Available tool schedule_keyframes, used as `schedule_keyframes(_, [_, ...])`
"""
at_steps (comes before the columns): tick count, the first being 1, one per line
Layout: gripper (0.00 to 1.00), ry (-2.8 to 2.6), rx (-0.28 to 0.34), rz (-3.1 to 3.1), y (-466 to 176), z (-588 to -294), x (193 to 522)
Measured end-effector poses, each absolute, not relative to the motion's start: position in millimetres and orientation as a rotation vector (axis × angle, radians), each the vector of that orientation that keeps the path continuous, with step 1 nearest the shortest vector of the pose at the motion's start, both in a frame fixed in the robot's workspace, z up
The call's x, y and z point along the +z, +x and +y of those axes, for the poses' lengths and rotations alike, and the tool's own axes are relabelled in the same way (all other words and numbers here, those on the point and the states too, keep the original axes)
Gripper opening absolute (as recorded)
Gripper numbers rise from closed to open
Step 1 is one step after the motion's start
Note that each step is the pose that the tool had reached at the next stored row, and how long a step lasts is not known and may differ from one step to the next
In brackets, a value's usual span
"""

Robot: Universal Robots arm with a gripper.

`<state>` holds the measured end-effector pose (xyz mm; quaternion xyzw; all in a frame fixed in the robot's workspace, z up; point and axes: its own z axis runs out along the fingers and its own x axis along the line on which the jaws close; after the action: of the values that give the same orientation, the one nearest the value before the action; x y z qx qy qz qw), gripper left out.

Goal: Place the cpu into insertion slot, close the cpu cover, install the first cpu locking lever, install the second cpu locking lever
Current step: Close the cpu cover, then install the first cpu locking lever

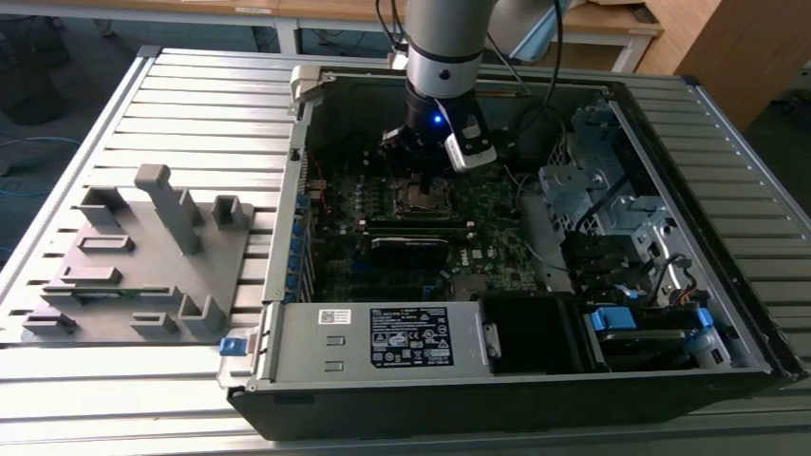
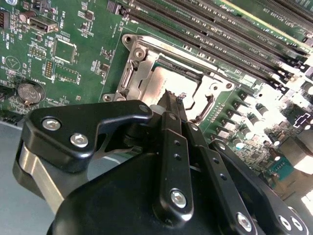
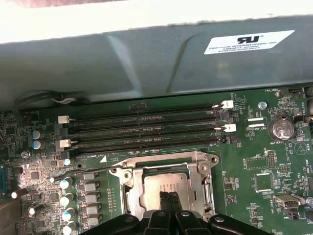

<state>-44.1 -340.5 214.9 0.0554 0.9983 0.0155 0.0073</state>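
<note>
Inside the open computer case (image 1: pixel 507 404), flat on a slatted metal table (image 1: pixel 190 95): a green board (image 3: pixel 274 186) carrying the insertion slot (image 1: pixel 423 195). Seated in that slot, straight under the gripper (image 3: pixel 168 203) (image 2: pixel 174 100): the cpu (image 3: pixel 164 183), dull silver top showing through the square window of the cpu cover (image 3: pixel 201 181). Cover folded down flat around the cpu. Fingers pressed together, nothing between them, tips at the cpu's top face; touching or just clear, cannot tell.

Just beyond the slot from the fingertips: four long black memory strips (image 3: pixel 146 129) side by side, white latches at their ends, then the case's grey wall. Off one corner of the cover: a thin wire locking lever (image 3: pixel 88 172) lying out over the board; latched or not, cannot tell. Near it, a row of small capacitors (image 3: pixel 66 200). Across the slot from those, a coin battery (image 3: pixel 282 128).

Well apart from the gripper, toward the exterior view's left: a grey fixture (image 1: pixel 140 256) on the table. Inside the case, nearer the camera than the gripper: a metal power supply box (image 1: pixel 311 351).

Writing: a white label (image 3: pixel 249 41) with dark print on the wall beyond the memory strips; a black-and-white printed label (image 1: pixel 412 335) on the power supply box.
</note>
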Motion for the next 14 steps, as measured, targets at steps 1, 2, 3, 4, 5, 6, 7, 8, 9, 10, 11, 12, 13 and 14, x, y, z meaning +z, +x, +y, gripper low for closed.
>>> schedule_keyframes(1, [0.1, 0.173, 0.049, 3.122, -44.1, -340.5, 214.9])
schedule_keyframes(2, [0.1, 0.173, 0.049, 3.122, -44.1, -340.5, 215.0])
schedule_keyframes(3, [0.1, 0.173, 0.048, 3.122, -44.1, -340.5, 215.0])
schedule_keyframes(4, [0.1, 0.173, 0.048, 3.122, -44.1, -340.5, 215.2])
schedule_keyframes(5, [0.1, 0.173, 0.048, 3.122, -44.1, -340.5, 215.4])
schedule_keyframes(6, [0.1, 0.173, 0.048, 3.122, -44.1, -340.6, 215.4])
schedule_keyframes(7, [0.1, 0.173, 0.048, 3.122, -44.1, -340.5, 215.4])
schedule_keyframes(8, [0.1, 0.173, 0.048, 3.122, -44.1, -340.6, 215.4])
schedule_keyframes(9, [0.1, 0.173, 0.048, 3.122, -44.1, -340.5, 215.4])
schedule_keyframes(10, [0.1, 0.173, 0.048, 3.122, -44.1, -340.5, 215.4])
schedule_keyframes(11, [0.1, 0.173, 0.048, 3.122, -44.1, -340.5, 215.5])
schedule_keyframes(12, [0.1, 0.173, 0.048, 3.122, -44.1, -340.5, 215.5])
schedule_keyframes(13, [0.1, 0.173, 0.048, 3.122, -44.1, -340.5, 215.5])
schedule_keyframes(14, [0.1, 0.173, 0.048, 3.122, -44.2, -340.6, 216.0])
